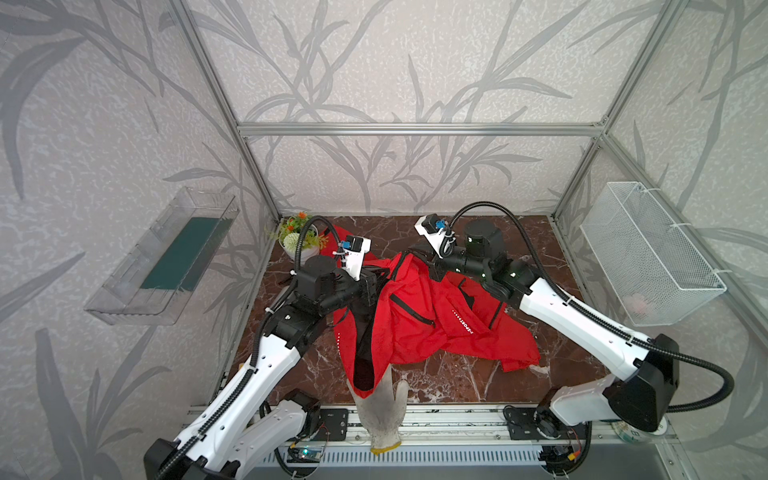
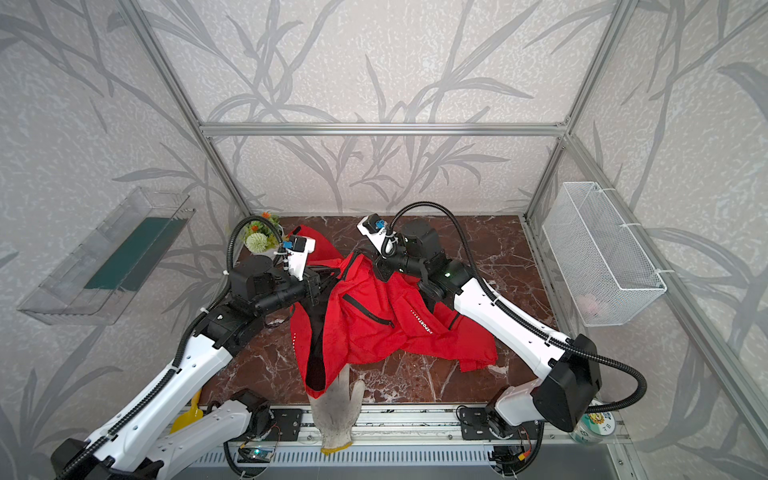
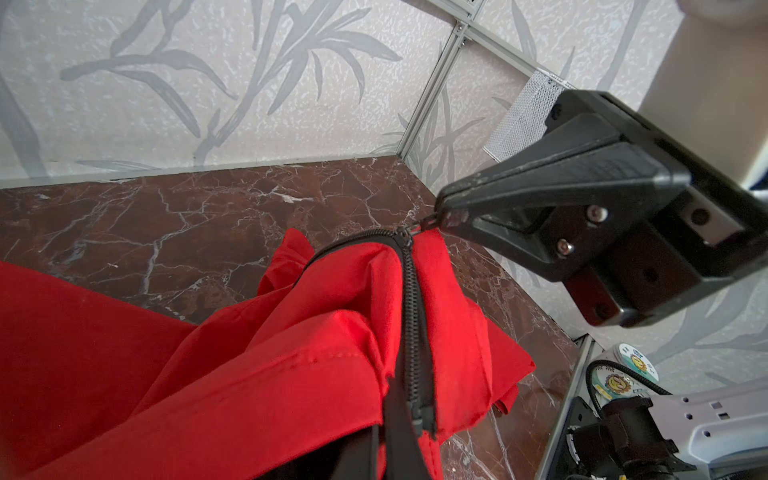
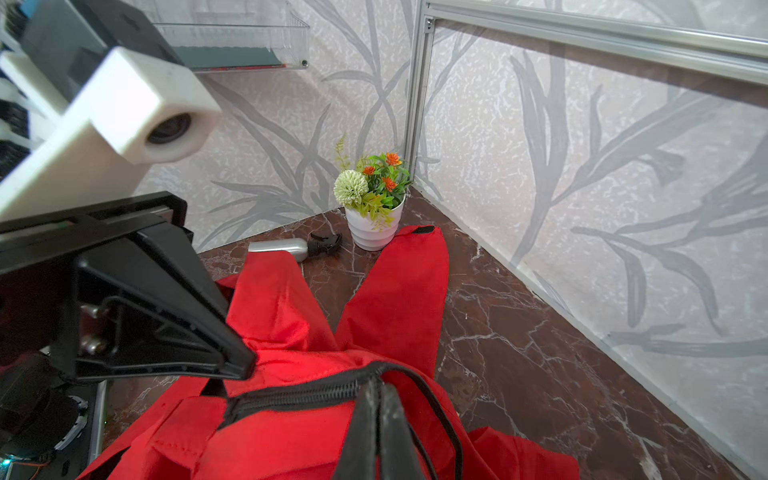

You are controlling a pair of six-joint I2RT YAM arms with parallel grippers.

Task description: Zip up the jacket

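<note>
The red jacket (image 1: 415,316) (image 2: 374,324) lies bunched on the marble table, its middle lifted between both arms. Its black front zipper (image 3: 413,324) (image 4: 291,397) is stretched taut between the two grippers. My left gripper (image 3: 401,444) (image 1: 376,282) (image 4: 243,368) is shut on the jacket at the zipper's lower end. My right gripper (image 4: 380,415) (image 1: 430,266) (image 3: 442,216) is shut on the zipper pull, right at the slider (image 3: 404,233). Between the two grippers the teeth are joined. One sleeve (image 4: 399,291) trails toward the back corner.
A white work glove (image 1: 380,411) lies at the front edge, partly under the jacket. A flower pot (image 4: 374,224) and a lying spray bottle (image 4: 291,247) sit in the back left corner. A wire basket (image 1: 648,253) hangs on the right wall, a clear tray (image 1: 166,257) on the left.
</note>
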